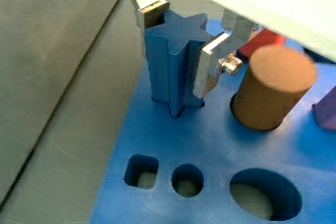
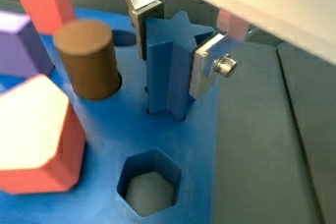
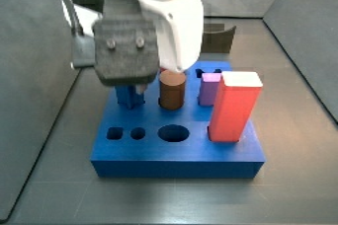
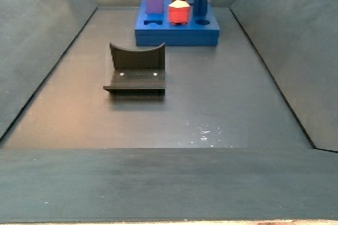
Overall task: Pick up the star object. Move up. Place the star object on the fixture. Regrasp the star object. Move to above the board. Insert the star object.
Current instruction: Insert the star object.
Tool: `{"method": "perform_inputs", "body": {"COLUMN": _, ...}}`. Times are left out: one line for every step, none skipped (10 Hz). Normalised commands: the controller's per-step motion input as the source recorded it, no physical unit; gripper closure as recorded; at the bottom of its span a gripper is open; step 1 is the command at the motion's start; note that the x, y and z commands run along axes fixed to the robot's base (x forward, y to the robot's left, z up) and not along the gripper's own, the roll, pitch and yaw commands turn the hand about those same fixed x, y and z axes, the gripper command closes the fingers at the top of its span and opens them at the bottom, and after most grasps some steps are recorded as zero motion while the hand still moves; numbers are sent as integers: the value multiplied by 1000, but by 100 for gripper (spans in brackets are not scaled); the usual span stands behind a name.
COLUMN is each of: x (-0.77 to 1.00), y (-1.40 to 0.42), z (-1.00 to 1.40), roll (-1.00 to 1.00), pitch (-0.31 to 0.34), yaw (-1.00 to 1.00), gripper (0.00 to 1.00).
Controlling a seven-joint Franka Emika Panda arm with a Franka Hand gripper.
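Note:
The star object [image 1: 171,66] is a dark-blue star-section peg standing upright with its lower end in the board [image 1: 144,140], midway along one edge, as both wrist views show [image 2: 168,66]. My gripper [image 1: 182,46] straddles its upper part, one silver finger [image 2: 207,63] pressed on each side, shut on it. In a side view the gripper body hides most of the star object [image 3: 128,97] on the board [image 3: 172,160]. The fixture [image 4: 134,69] stands apart on the floor, nearer the camera than the board [image 4: 179,37].
A brown cylinder [image 1: 272,88] stands right beside the star object. A tall red block [image 3: 235,106] and a purple peg [image 3: 209,86] stand further along the board. Open holes show: square [image 1: 140,171], round [image 1: 262,191], hexagon [image 2: 148,181]. Grey walls enclose the floor.

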Motion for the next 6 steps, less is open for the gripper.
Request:
{"method": "perform_inputs", "body": {"x": 0, "y": -9, "z": -669, "roll": 67, "pitch": -10, "yaw": 0, "gripper": 100}}
{"method": "perform_inputs", "body": {"x": 0, "y": -17, "z": -634, "roll": 53, "pitch": -20, "yaw": 0, "gripper": 100}}
{"method": "perform_inputs", "body": {"x": 0, "y": -34, "z": -591, "roll": 40, "pitch": -37, "yaw": 0, "gripper": 100}}
{"method": "perform_inputs", "body": {"x": -11, "y": 0, "z": -511, "roll": 0, "pitch": -99, "yaw": 0, "gripper": 100}}
{"method": "perform_inputs", "body": {"x": -49, "y": 0, "z": -189, "roll": -27, "pitch": -93, "yaw": 0, "gripper": 100}}
{"method": "perform_inputs", "body": {"x": 0, "y": 0, "z": 0, "roll": 0, "pitch": 0, "yaw": 0, "gripper": 100}}
